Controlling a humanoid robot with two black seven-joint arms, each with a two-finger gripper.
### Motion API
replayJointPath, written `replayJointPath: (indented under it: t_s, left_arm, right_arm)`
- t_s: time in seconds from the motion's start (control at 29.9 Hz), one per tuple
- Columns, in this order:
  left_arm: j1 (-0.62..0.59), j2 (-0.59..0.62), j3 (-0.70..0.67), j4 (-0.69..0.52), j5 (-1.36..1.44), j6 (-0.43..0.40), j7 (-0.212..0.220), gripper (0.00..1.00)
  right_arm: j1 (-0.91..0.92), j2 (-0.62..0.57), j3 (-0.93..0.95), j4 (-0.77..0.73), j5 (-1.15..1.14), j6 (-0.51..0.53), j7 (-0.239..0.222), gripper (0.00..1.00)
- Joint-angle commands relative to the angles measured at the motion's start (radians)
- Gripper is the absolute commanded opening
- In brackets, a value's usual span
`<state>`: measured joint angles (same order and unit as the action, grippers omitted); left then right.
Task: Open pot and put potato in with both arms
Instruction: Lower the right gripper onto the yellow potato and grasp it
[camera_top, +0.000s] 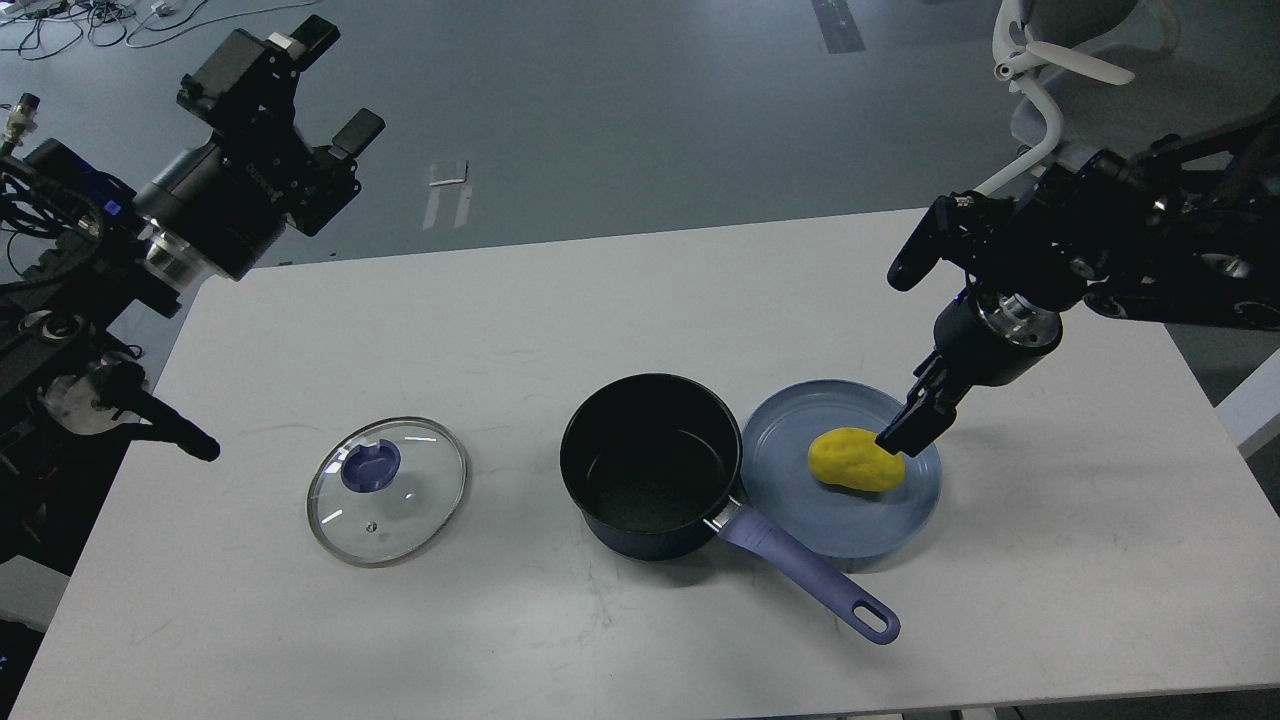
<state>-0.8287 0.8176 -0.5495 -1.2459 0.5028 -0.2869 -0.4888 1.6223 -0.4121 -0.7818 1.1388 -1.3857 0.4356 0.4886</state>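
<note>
The dark pot (650, 465) stands open and empty at the table's middle, its purple handle (810, 580) pointing to the front right. Its glass lid (386, 490) lies flat on the table to the left. The yellow potato (855, 460) lies on a blue plate (850, 530) right beside the pot. My right gripper (897, 432) points down and its tip is at the potato's upper right end; its fingers overlap in this view, so I cannot tell how they stand. My left gripper (335, 80) is open and empty, held high beyond the table's far left corner.
The white table (1050, 560) has its far edge just behind my right arm. An office chair (1050, 60) stands on the floor at the back right. Cables (90, 20) lie on the floor at the back left.
</note>
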Motion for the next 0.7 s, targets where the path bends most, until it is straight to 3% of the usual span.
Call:
replayJointPath:
  t_s: [0.0, 0.2, 0.67]
  left_arm:
    - [0.0, 0.0, -0.001, -0.007, -0.001, 0.0, 0.0, 0.98]
    - [0.003, 0.0, -0.009, -0.009, -0.001, -0.002, 0.0, 0.98]
    - [0.005, 0.0, -0.012, -0.012, -0.001, -0.006, 0.0, 0.98]
  right_arm:
    - [-0.016, 0.021, -0.008, -0.005, 0.001, -0.028, 0.0, 1.0]
    - [-0.058, 0.047, -0.03, -0.024, 0.001, -0.15, 0.0, 1.0]
    - [-0.093, 0.151, -0.046, -0.071, 0.008, -0.216, 0.0, 1.0]
